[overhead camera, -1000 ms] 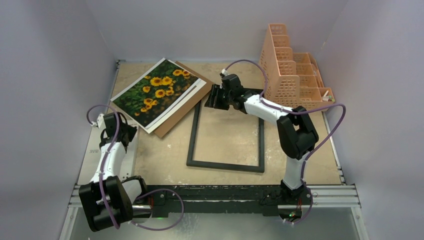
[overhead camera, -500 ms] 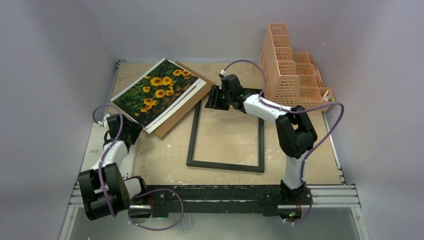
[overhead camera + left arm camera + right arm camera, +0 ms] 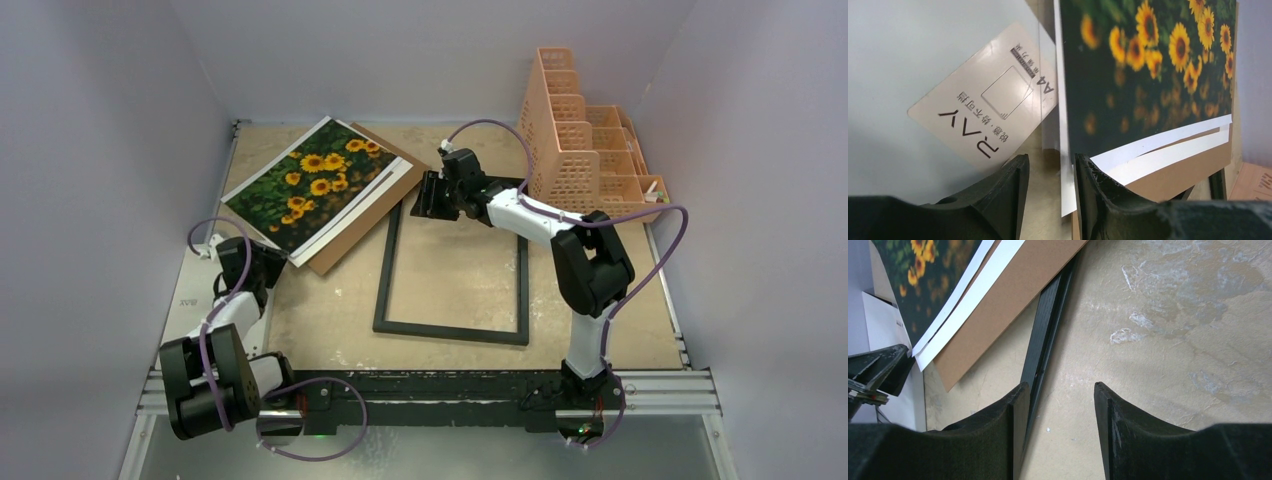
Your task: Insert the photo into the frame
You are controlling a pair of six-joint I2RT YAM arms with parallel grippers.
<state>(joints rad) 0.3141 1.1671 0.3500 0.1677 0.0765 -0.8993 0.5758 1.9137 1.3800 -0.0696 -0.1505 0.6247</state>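
While the glossy rectangular sunflower photo [image 3: 315,185] with its thin white border is laid at the far left of the worn wooden table [image 3: 330,310], on top of a plain brown backing board [image 3: 1013,295], its near corner is found right at the left gripper [image 3: 1050,167]. The white edge runs down into the gap between the spread jaws, closer to the right-hand finger, and no pinch can be made out. A pale sheet with a printed A4 label [image 3: 983,115] is seen just left of that.

The thin black rectangular picture frame [image 3: 450,333] is laid flat mid-table, its far left corner meeting the board's edge. The right gripper [image 3: 1059,390] is held over that corner, jaws parted, with the frame's left bar passing by one finger.

A peach mesh desk organizer [image 3: 580,160] is parked far right, well apart from the photo. What's in its compartments can't be made out, tbh.
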